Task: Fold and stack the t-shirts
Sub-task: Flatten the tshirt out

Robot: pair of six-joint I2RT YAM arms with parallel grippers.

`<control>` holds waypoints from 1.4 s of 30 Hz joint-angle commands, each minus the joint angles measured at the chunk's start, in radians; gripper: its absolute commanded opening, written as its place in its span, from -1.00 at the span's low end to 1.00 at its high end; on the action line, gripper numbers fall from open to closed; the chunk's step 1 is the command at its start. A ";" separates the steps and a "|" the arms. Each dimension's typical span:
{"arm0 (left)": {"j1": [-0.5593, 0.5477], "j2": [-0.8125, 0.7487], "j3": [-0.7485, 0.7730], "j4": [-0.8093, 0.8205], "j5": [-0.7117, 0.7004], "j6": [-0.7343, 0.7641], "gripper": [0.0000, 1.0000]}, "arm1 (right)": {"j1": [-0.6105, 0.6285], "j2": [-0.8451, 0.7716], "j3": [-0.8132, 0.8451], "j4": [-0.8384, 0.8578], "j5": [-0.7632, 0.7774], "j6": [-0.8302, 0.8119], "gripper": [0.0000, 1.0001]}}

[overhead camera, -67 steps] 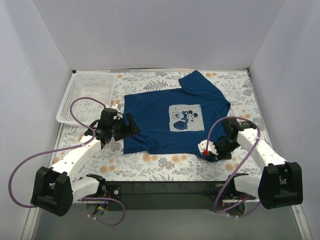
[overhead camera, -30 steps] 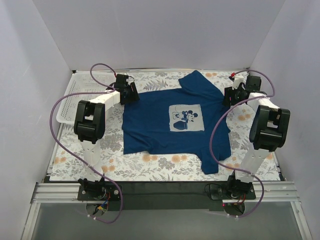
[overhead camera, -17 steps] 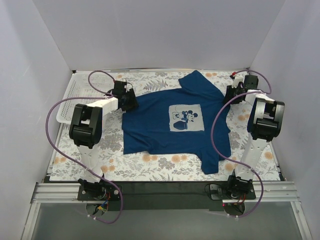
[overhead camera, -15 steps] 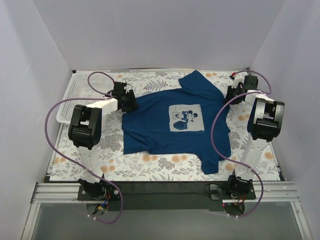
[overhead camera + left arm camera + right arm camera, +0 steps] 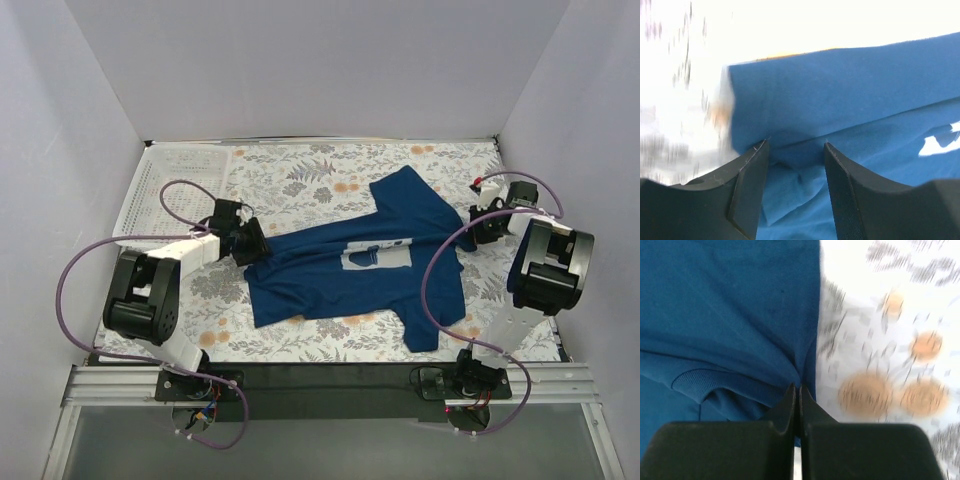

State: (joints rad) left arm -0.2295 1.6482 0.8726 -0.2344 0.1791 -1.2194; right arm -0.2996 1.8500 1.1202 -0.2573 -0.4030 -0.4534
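Top external view: standing by the table, I see the t-shirt lying across the flowered tablecloth, strung between the two tools. The left gripper sits at the shirt's left end and the right gripper at its right end, near the sleeve. The cloth's far edge runs from one tool to the other and is doubled over toward the near side, so only a strip of the pale chest graphic shows, about midway between the grippers. Most of the rest of the shirt lies on the near side of both tools, one sleeve trailing toward the table's near edge and the other sticking out on the far side. A white mesh basket stands beyond the left gripper, on its outer side, well apart from the shirt.

From the left wrist, the two dark fingers stand apart with the blue cloth lying loose beneath their tips. A folded band of the shirt stretches ahead of them and away to the right, and this tool is letting go of the t-shirt, its jaws opening.

From the right wrist, the fingers are pressed tight together, clamped on the shirt's edge right at their tips. The ribbed collar curves just left of them, and orange printed flowers show on bare tablecloth to their right.
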 commanded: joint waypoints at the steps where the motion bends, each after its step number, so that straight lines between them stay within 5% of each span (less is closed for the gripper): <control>1: -0.021 -0.114 -0.064 -0.082 0.034 -0.023 -0.09 | -0.019 -0.107 -0.062 -0.097 0.016 -0.184 -0.97; 5: -0.034 -0.237 -0.049 -0.103 0.034 -0.022 -0.03 | -0.022 -0.198 -0.112 -0.108 -0.006 -0.229 -0.75; 10: -0.034 -0.315 0.073 -0.138 -0.046 0.053 0.30 | -0.022 -0.265 -0.053 -0.108 -0.085 -0.191 0.04; 12: -0.030 -0.285 0.110 -0.154 -0.095 0.083 0.31 | -0.022 -0.259 -0.010 -0.108 -0.138 -0.153 0.14; 20: -0.021 -0.042 0.241 -0.227 -0.167 0.123 -0.10 | 0.065 -0.117 0.183 -0.111 -0.269 -0.038 0.14; 29: -0.021 -0.018 0.186 -0.235 -0.276 0.098 -0.10 | 0.123 0.058 0.348 -0.111 -0.263 0.048 0.14; 42: -0.021 0.099 0.187 -0.192 -0.199 0.087 -0.26 | 0.143 0.146 0.461 -0.112 -0.263 0.102 0.14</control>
State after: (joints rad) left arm -0.2562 1.7561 1.0664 -0.4614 -0.0372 -1.1305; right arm -0.1619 1.9812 1.5284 -0.3710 -0.6399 -0.3729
